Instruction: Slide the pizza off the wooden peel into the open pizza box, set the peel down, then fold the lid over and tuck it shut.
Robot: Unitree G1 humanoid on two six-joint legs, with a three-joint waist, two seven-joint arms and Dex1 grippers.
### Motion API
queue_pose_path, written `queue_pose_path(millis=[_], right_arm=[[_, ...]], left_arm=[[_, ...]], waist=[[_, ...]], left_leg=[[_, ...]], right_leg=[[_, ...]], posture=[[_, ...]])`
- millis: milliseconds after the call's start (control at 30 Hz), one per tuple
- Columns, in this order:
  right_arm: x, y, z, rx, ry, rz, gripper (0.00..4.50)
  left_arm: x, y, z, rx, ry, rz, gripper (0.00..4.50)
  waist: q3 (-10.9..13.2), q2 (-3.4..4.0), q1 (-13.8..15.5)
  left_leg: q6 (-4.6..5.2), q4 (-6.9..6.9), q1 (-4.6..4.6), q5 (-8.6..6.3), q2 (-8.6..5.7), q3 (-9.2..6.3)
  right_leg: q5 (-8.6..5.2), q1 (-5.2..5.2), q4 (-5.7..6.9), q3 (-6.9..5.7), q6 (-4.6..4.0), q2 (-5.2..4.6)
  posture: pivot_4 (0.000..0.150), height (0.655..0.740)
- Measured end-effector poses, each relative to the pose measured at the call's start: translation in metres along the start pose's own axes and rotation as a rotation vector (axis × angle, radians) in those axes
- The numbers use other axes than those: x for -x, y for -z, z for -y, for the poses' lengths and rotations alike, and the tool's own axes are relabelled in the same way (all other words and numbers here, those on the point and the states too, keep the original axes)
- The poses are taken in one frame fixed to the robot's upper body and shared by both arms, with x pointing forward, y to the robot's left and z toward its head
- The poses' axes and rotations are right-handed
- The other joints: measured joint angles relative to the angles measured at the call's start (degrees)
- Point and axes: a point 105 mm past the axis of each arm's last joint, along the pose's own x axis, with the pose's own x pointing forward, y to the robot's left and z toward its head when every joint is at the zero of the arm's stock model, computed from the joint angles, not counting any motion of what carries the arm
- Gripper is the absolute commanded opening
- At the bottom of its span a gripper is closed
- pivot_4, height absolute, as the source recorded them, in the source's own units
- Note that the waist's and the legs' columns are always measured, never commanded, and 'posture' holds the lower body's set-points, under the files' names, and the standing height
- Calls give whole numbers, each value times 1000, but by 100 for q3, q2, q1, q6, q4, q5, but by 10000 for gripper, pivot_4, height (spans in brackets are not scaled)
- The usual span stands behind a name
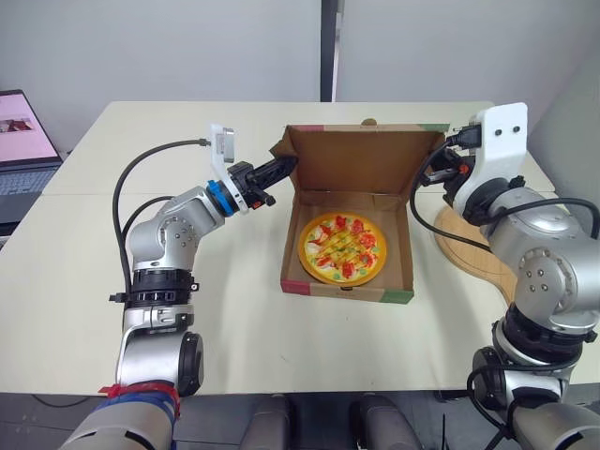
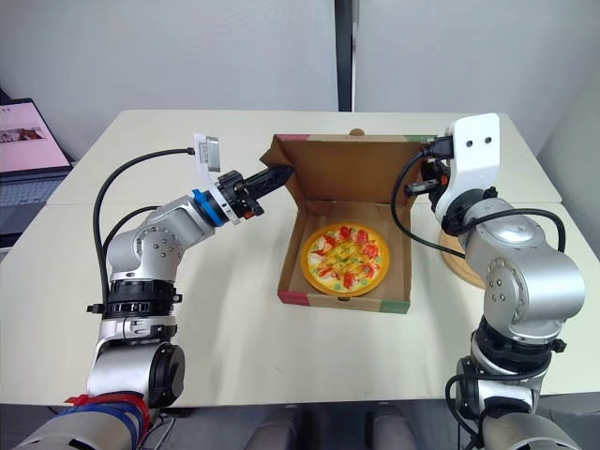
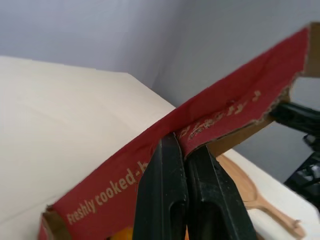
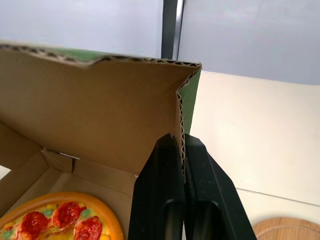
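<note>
This looks like an office or lab room. Pale cream rectangular tables (image 1: 141, 122) are pushed together edge to edge. Behind them, plain light grey wall panels (image 1: 169, 47) are split by a dark vertical strip (image 1: 327, 49). An open grey laptop (image 1: 23, 150) with a pink screen sits at the left.

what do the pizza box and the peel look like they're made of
The pizza box: corrugated cardboard, going by the fluted cut edge; matte brown inside, printed red outside. The peel: looks like pale wood, smooth with faint grain; varnish unclear.
</note>
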Motion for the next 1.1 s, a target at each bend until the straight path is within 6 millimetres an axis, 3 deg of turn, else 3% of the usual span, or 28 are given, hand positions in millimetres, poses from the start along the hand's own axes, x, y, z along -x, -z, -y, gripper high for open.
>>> queue_pose_path(millis=[167,400,1100], right_arm=[[7,8,-4,-13,3,5,149],[25,37,-17,12,-11,-15,149],[54,84,-41,61,-56,6,149]], left_arm=[[8,6,4,19,-12,-20,0],[22,22,8,15,-66,-23,0],[50,54,15,-29,-257,-42,0]], waist=[[0,0,-15],[-2,1,-31],[-3,-1,-45]], left_leg=[[0,-1,2,0,0,0],[-1,-2,14,0,1,0],[-2,-3,17,1,6,0]], right_leg=[[0,1,-1,1,0,0],[0,12,-4,4,1,0],[-1,15,-6,7,2,8]], posture=[[1500,7400],[1500,7400],[1500,7400]])
